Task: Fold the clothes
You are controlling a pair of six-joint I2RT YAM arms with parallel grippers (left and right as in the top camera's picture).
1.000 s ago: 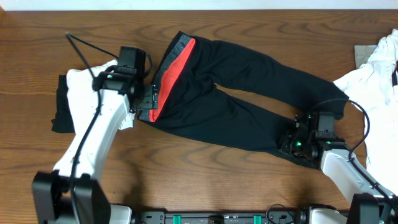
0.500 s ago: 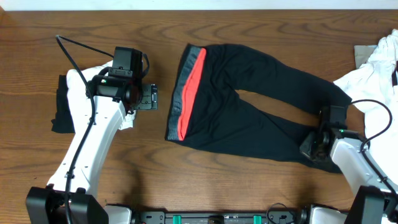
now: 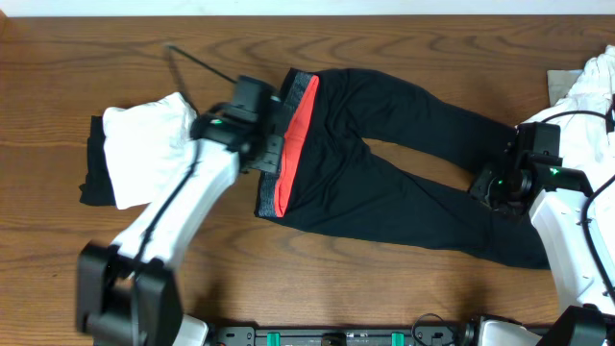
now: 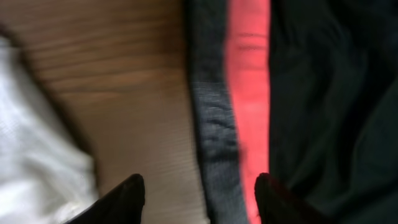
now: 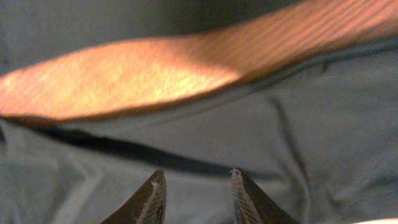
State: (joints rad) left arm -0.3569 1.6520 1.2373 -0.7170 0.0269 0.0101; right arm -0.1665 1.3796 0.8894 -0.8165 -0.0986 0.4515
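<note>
I read this site as a robotics lab bench, not a home. Evidence: the left arm [image 3: 183, 204] and right arm [image 3: 567, 240], both white with black joints, rise from a black rail [image 3: 336, 336] at the near edge of a wooden table [image 3: 384, 288]. An exposed cable [image 3: 197, 61] trails across it, and black trousers [image 3: 404, 144] lie spread flat.

A brown wooden table [image 3: 365, 298] with dark grain is lying under everything, its grain running left to right. A pale strip [image 3: 288, 6] is showing along its far edge. A small flat grey piece [image 3: 559, 85] is resting near the right edge, too small to identify.
</note>
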